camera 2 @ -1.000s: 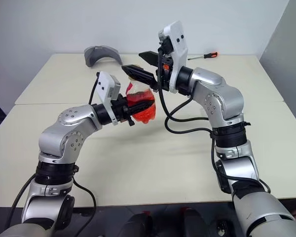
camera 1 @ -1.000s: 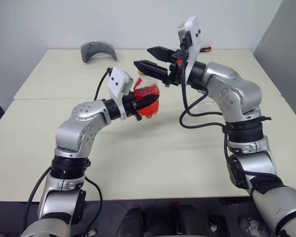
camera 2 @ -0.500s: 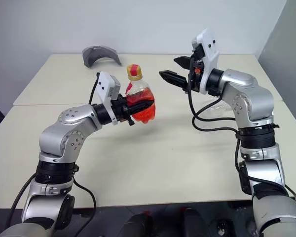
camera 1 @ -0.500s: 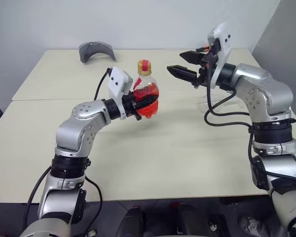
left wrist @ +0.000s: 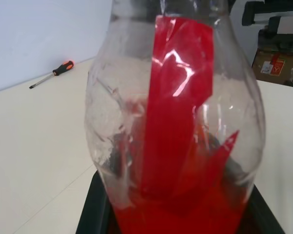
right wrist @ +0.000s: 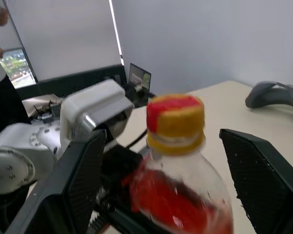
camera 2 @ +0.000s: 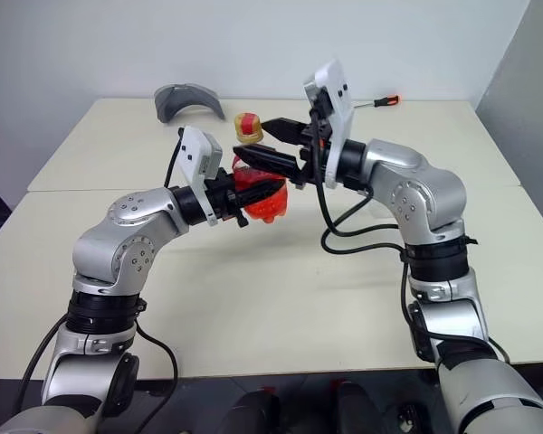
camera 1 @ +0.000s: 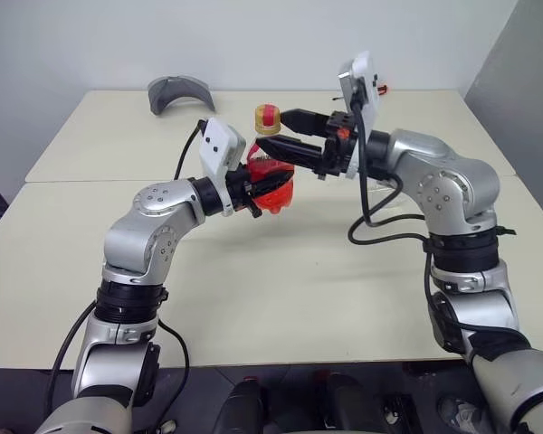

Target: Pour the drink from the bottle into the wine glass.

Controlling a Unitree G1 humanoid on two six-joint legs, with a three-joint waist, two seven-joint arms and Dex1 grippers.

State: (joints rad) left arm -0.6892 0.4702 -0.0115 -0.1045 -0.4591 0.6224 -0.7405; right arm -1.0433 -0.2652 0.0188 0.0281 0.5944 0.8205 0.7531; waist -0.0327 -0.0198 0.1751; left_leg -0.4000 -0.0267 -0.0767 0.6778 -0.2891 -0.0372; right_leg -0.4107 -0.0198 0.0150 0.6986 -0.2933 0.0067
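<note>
My left gripper (camera 1: 270, 188) is shut on the bottle (camera 1: 270, 172), holding its rounded body upright above the table. The bottle is clear plastic with a red label strip (left wrist: 178, 97) and a yellow-and-red cap (right wrist: 176, 119). The red drink (left wrist: 185, 214) fills its lower part. My right gripper (right wrist: 171, 161) is open and reaches in level from the right. Its two black fingers (camera 1: 285, 145) stand on either side of the bottle's neck and cap, apart from them. The wine glass is hidden behind my right arm.
A grey curved object (camera 1: 179, 92) lies at the table's far left. An orange-handled screwdriver (camera 2: 373, 103) lies at the far right edge. The cream table (camera 1: 281, 289) has a seam running across below the bottle.
My right gripper swung away to the right, then came back to the bottle, now straddling its neck, still open. The left gripper and the bottle held still.
</note>
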